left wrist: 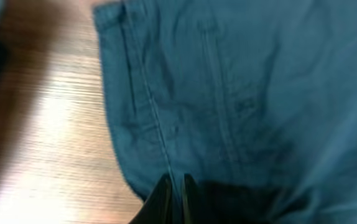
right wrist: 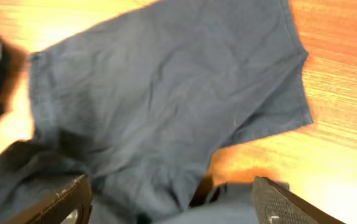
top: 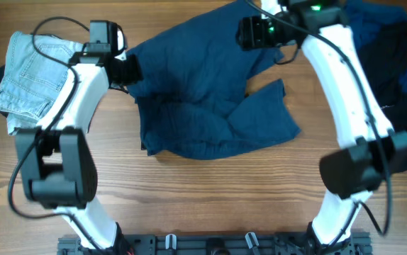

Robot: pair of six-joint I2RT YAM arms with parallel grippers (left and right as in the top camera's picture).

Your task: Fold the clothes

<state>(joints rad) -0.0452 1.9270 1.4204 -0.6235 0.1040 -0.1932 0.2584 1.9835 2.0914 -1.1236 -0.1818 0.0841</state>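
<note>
A dark blue garment point(top: 203, 92) lies rumpled and partly spread across the middle of the wooden table. My left gripper point(top: 129, 69) is at its left edge and is shut on the fabric along a seam; the left wrist view shows the two fingers point(left wrist: 173, 194) pinched together on the cloth point(left wrist: 241, 106). My right gripper point(top: 260, 32) hovers over the garment's far right part. In the right wrist view its fingers point(right wrist: 178, 205) are spread wide with the blue cloth point(right wrist: 166, 99) below them, holding nothing.
A folded pair of light blue jeans point(top: 30, 71) lies at the far left. A pile of dark clothes point(top: 395, 49) sits at the far right corner. Bare wooden table point(top: 210, 198) runs along the front.
</note>
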